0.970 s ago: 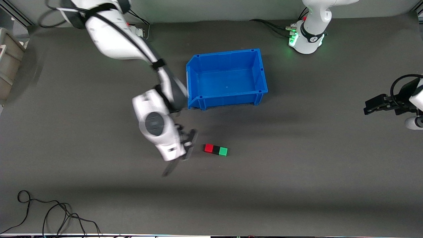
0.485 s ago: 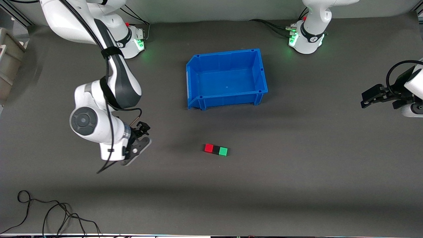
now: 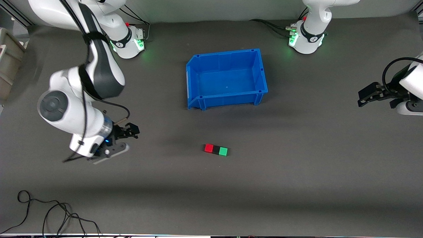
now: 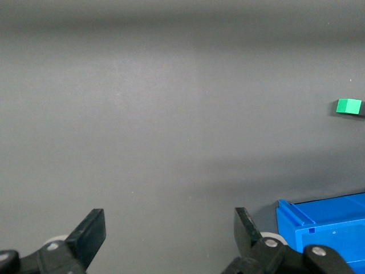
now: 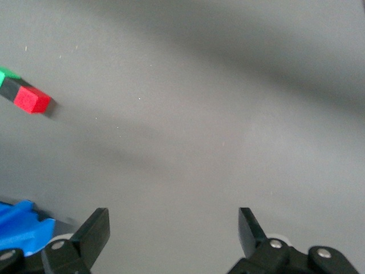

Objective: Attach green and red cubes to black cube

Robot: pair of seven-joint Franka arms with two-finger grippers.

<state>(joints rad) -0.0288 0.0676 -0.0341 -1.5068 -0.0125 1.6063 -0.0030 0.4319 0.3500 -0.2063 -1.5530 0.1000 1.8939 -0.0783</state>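
Observation:
The red cube (image 3: pixel 208 148), the black cube (image 3: pixel 216 150) and the green cube (image 3: pixel 223 151) lie touching in one row on the dark table, black in the middle. My right gripper (image 3: pixel 123 141) is open and empty, over bare table toward the right arm's end, well apart from the row. Its wrist view shows the gripper (image 5: pixel 174 228) open, with the red cube (image 5: pixel 31 99), black cube (image 5: pixel 9 88) and a sliver of green cube (image 5: pixel 7 73) at the edge. My left gripper (image 3: pixel 363 98) is open and empty at the left arm's end. Its wrist view shows the gripper (image 4: pixel 169 228) open and the green cube (image 4: pixel 348 106).
An empty blue bin (image 3: pixel 198 99) stands farther from the front camera than the cube row; it also shows in the left wrist view (image 4: pixel 325 225) and the right wrist view (image 5: pixel 20 225). Loose black cables (image 3: pixel 49 215) lie at the near corner. A grey crate (image 3: pixel 8 62) stands at the right arm's end.
My right arm has swung away from the cube row toward its own end of the table. The cubes have not moved. My left gripper has shifted only slightly.

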